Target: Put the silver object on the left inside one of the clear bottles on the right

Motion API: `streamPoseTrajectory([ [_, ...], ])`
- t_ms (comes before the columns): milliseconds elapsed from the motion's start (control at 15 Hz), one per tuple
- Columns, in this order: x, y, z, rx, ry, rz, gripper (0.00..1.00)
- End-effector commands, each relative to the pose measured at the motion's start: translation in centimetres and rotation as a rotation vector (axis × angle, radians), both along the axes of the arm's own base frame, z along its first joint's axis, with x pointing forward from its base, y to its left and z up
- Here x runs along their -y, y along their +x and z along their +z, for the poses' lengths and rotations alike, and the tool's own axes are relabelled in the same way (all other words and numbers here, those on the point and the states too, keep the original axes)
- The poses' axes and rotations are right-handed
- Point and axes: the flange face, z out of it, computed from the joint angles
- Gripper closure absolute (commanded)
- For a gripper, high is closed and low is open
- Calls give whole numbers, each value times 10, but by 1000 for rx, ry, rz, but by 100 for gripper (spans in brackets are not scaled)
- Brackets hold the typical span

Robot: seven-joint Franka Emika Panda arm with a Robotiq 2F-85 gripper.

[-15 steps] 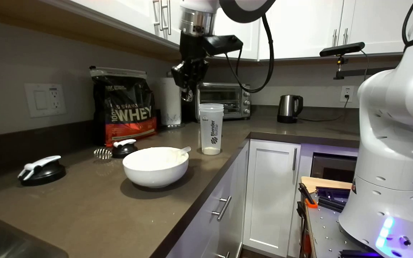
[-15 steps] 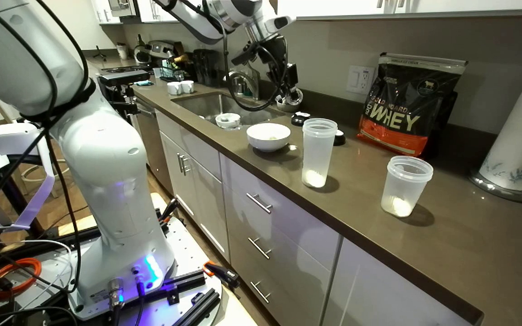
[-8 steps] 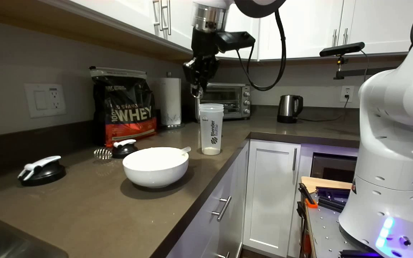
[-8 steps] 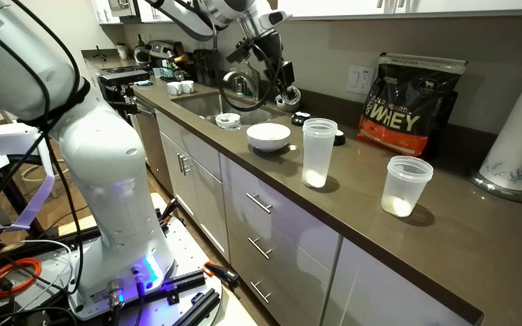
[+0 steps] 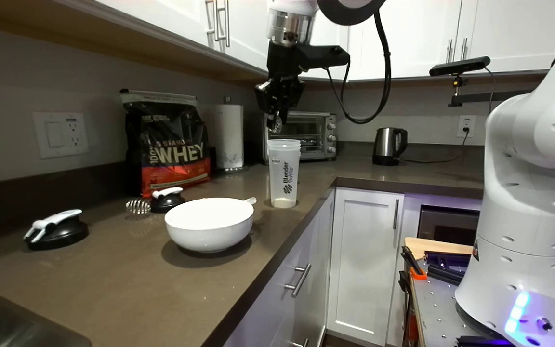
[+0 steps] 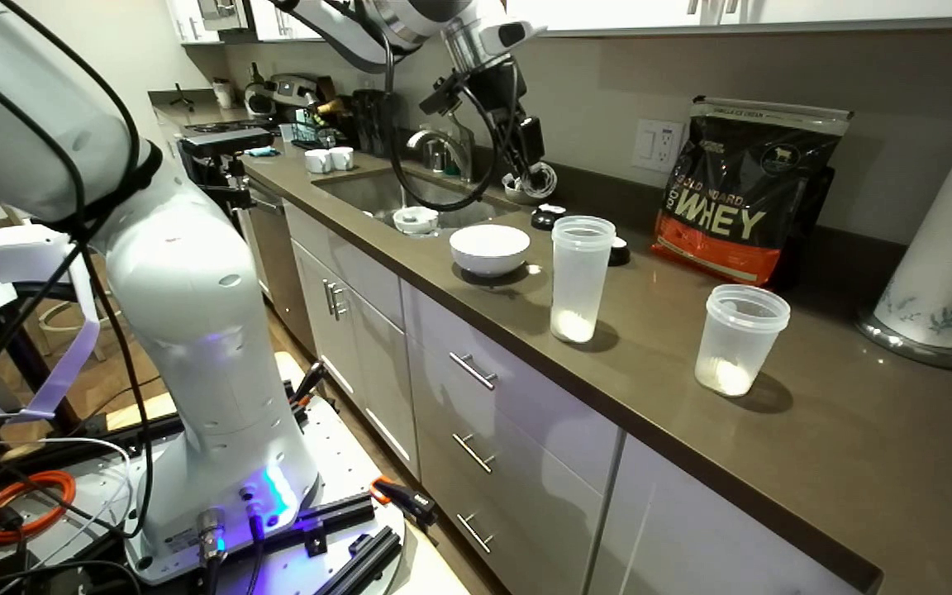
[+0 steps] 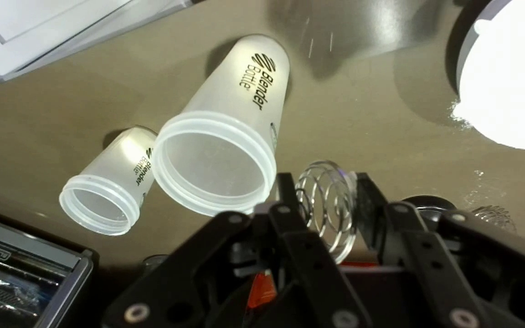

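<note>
The silver object is a round wire whisk ball (image 7: pixel 328 205). My gripper (image 7: pixel 324 187) is shut on it, one finger at each side, and holds it in the air. The gripper (image 5: pixel 277 116) and ball (image 5: pixel 276 125) show above the rim of a clear bottle (image 5: pixel 283 171) in an exterior view. In an exterior view, the ball (image 6: pixel 541 179) is beyond and left of the near-sink bottle (image 6: pixel 579 277), higher than its rim. A second clear bottle (image 6: pixel 740 339) stands further right. In the wrist view, both open-topped bottles, larger (image 7: pixel 244 105) and smaller (image 7: pixel 126 159), lie left of the jaws.
A white bowl (image 5: pixel 209 226) stands near the counter edge. Black lids (image 5: pixel 58 230) and another wire ball (image 5: pixel 138 206) lie on the counter. A whey bag (image 5: pixel 171 144), paper-towel roll (image 5: pixel 229 135) and toaster oven (image 5: pixel 301 132) stand behind. Cabinets hang above.
My gripper has moved right in an exterior view, carrying the wire ball from left of the bottle to above its rim there. The bottles and bowl have not moved.
</note>
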Motion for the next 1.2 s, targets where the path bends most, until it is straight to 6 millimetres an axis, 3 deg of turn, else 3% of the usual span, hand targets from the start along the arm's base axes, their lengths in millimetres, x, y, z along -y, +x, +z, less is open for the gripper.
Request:
streamPoseTrajectory([
  [0,19,-1,1,-11,18,-44,67],
  [667,71,9,-8,-35,49,-152,65],
  [1133,91,27,-19,-62,63,-188,64],
])
